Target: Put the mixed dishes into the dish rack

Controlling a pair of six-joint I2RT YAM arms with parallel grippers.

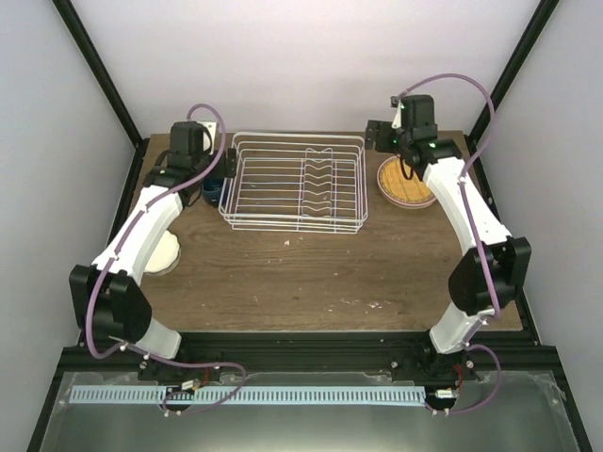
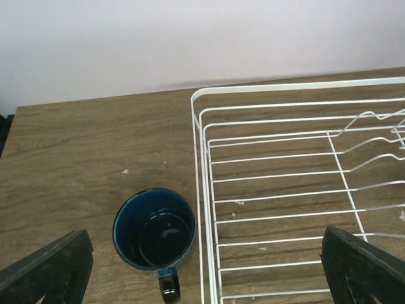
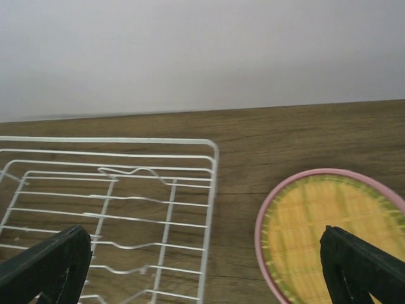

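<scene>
Left tool (image 2: 204,263) agape over blue mug (image 2: 154,229), beside rack (image 2: 297,86).

mug (image 2: 154,229) stands just beside dish rack (image 2: 297,87) wall.

White dish rack (image 3: 114,139) left — yellow grid plate (image 3: 329,221) on pink plate (image 3: 259,231) right, near rack.

Left arm (image 1: 141,231) reaches to the far left, right arm (image 1: 466,202) to the far right, both elbows bent near. Left gripper (image 2: 202,272) fingers (image 2: 47,269) spread wide, holding nothing. Right gripper (image 3: 202,269) likewise wide, empty.
</scene>
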